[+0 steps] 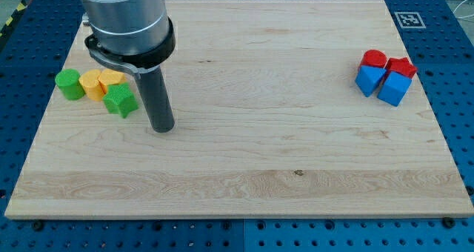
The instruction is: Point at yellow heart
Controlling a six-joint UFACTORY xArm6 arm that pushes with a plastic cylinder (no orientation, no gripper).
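The yellow heart (pixel 112 77) lies at the view's left, to the left of the green star (pixel 121 101). A second yellow block (pixel 92 83) touches its right side, and a green round block (pixel 69 84) lies further left. My tip (pixel 162 128) rests on the board just right of the green star, below and to the right of the yellow heart, a short gap away from both.
At the view's right a cluster holds a red round block (pixel 373 58), another red block (pixel 402 67) and two blue blocks (pixel 368 79) (pixel 393 88). The wooden board (pixel 259 156) lies on a blue pegboard. A marker tag (pixel 408 19) sits at its top right corner.
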